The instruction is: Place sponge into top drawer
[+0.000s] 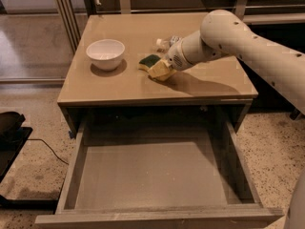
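The sponge [149,61], dark green on top with pale yellow foam at its edge, lies on the tan table [119,87] right of the bowl. My gripper [159,70] with its yellowish pads sits right next to the sponge, at its near right side, low over the tabletop. The white arm reaches in from the right. The top drawer [152,185] is pulled wide open below the table's front edge, with a flat grey bottom and nothing in it.
A white bowl [106,53] stands on the table's left part. A small plastic bottle [167,42] lies behind the gripper. A black object [9,128] and cable are on the floor at the left. A dark shelf runs behind the table.
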